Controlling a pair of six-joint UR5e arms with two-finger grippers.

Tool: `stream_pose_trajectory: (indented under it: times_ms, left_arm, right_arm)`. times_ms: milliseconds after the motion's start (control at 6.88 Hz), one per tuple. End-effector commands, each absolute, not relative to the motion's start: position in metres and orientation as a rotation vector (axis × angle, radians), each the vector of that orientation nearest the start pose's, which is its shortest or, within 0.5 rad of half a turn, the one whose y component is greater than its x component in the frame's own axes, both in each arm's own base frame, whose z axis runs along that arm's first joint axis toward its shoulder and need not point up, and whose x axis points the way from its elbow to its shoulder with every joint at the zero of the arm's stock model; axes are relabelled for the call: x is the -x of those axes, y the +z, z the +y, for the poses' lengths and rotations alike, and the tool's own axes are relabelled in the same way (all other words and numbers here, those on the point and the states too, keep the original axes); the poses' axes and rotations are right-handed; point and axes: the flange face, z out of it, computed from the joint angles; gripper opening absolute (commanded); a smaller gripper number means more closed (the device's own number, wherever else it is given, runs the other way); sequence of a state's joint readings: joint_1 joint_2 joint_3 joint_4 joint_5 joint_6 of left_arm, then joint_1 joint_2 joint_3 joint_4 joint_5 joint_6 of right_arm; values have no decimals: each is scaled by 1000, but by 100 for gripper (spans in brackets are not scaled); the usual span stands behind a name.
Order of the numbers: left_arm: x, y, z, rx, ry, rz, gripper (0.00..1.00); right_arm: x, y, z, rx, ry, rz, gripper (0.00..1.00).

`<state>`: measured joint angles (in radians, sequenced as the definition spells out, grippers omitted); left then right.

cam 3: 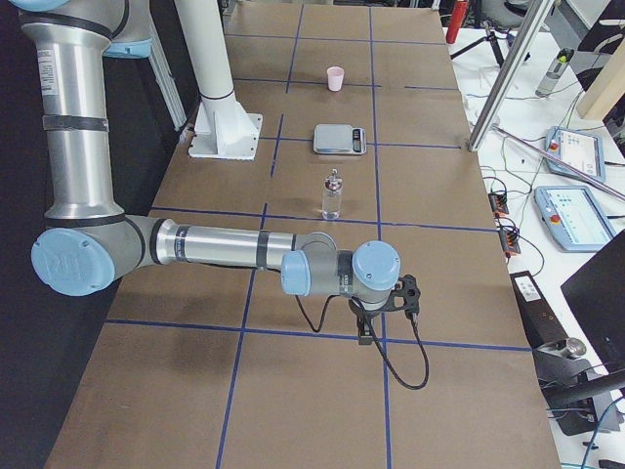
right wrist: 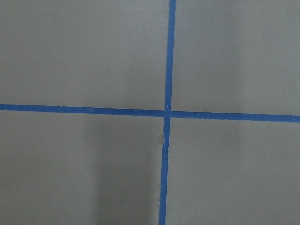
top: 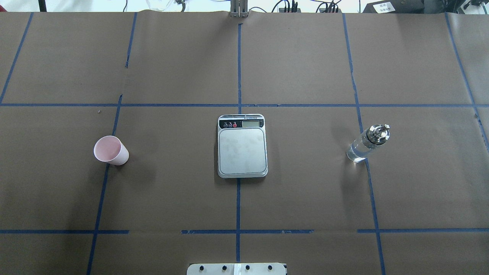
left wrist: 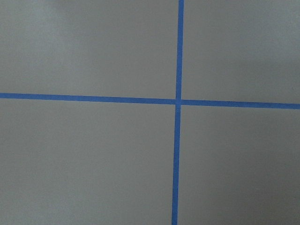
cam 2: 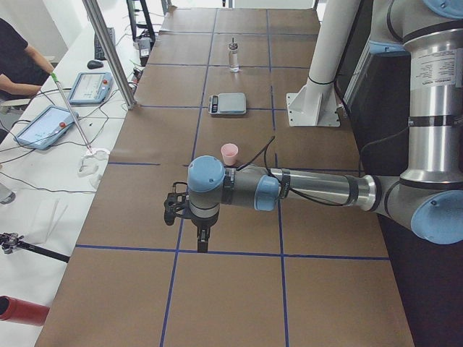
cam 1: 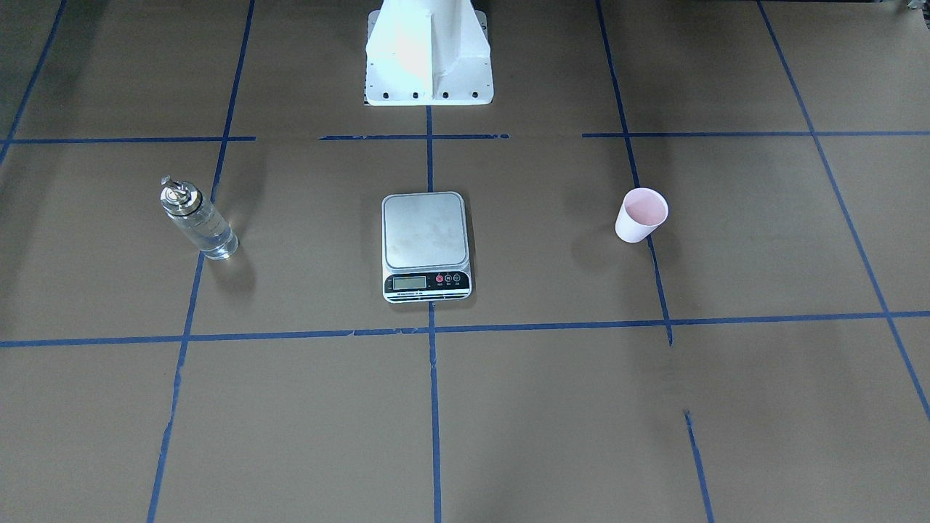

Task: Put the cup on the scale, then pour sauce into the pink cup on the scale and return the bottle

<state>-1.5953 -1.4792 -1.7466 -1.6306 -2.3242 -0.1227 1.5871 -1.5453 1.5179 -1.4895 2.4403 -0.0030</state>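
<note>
Table: covered in brown paper and marked into squares by blue tape.
Left arm: stretched low and level over the left end of the table, well apart from the task's things.
Right arm: the same pose over the right end.
Pedestal: white, at the robot's edge of the table, centred.
Scale: flat at the table's centre, astride the middle tape line, display strip on the far side from the robot. Platform bare.
Left gripper: points down above a tape line. Seen only from the side; cannot tell whether its claw is wide or narrow. Its wrist camera shows only paper and a tape crossing.
Right gripper: points down near a tape crossing. Claw state likewise cannot be told.
Bottle: upright on the paper, right of the scale and well apart from it, silver cap on.
Cup: pink, upright, mouth up, left of the scale, well apart from it, touching a tape line.
Sauce: clear liquid inside the bottle.
</note>
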Motion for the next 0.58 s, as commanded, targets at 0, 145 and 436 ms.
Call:
stream_pose_trajectory:
  times_ms: [0, 145, 436]
  left_arm:
    - [76, 610, -459, -102, -85, 759, 100]
    - [76, 607, -459, -107, -83, 760, 100]
    - [76, 559, -465, -193, -52, 753, 100]
  right_arm:
    - [-67, 654, -507, -67, -14, -869, 100]
    - [-67, 655, -507, -65, -10, -869, 100]
    - [-67, 653, -508, -68, -12, -869, 100]
